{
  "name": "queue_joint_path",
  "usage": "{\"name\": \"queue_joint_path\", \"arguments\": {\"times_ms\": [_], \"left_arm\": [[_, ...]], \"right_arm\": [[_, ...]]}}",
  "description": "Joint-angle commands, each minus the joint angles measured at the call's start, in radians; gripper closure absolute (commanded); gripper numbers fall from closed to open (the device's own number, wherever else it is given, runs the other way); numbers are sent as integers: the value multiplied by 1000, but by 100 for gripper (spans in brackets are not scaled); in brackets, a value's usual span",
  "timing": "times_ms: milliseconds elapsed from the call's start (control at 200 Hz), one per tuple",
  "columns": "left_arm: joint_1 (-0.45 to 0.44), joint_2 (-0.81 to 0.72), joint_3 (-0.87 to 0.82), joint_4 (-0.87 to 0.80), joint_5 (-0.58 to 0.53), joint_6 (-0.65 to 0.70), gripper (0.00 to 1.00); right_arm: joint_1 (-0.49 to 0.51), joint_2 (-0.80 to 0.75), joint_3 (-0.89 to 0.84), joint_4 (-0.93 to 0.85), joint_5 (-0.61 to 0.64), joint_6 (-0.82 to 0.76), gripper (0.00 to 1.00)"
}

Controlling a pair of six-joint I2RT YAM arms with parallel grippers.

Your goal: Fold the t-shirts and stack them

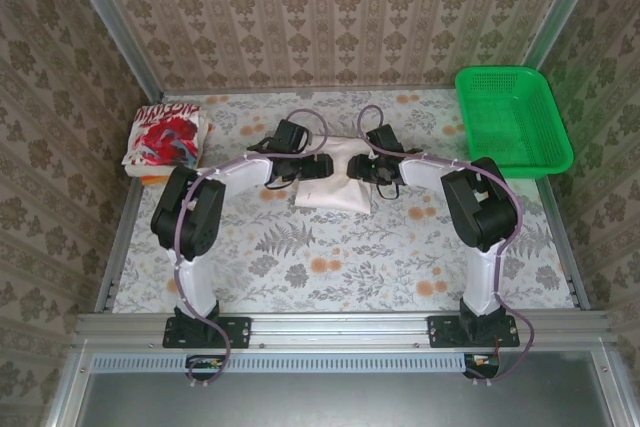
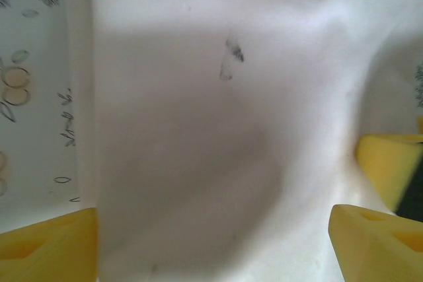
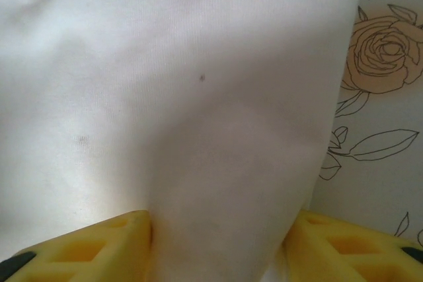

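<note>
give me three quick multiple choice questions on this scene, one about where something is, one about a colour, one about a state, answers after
1. Where on the table does the green basket stand?
A. far right corner
B. near left edge
C. centre

2. What colour is the print on the printed shirt at the far left?
A. blue
B. red
C. black

3. How does the off-white shirt lie?
A. spread flat with its sleeves out
B. hanging over the table's edge
C. folded into a compact bundle at the centre

Answers:
1 A, the top view shows it at the far right, next to the wall.
2 B, bold red marks cover its upper face.
3 C, it shows as a small bundle with no sleeves sticking out.
</note>
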Motion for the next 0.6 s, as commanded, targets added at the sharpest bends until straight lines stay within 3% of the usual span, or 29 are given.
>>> {"name": "queue_joint_path", "arguments": {"times_ms": [0,185,400,595], "left_arm": [[0,-19,3,-55,-44,37,12],[-8,67,30,-61,-6,22,15],[-39,143,79,-109,-40,30,18],[-65,190,97,-77,-5,18,39]], "right_arm": [[-6,24,14,-34,-15,10,46],[-5,31,11,-34,-23,16,45],[-6,40,4,-30,-32,19,45],[-6,46,-7,-15,-48,33,45]]}}
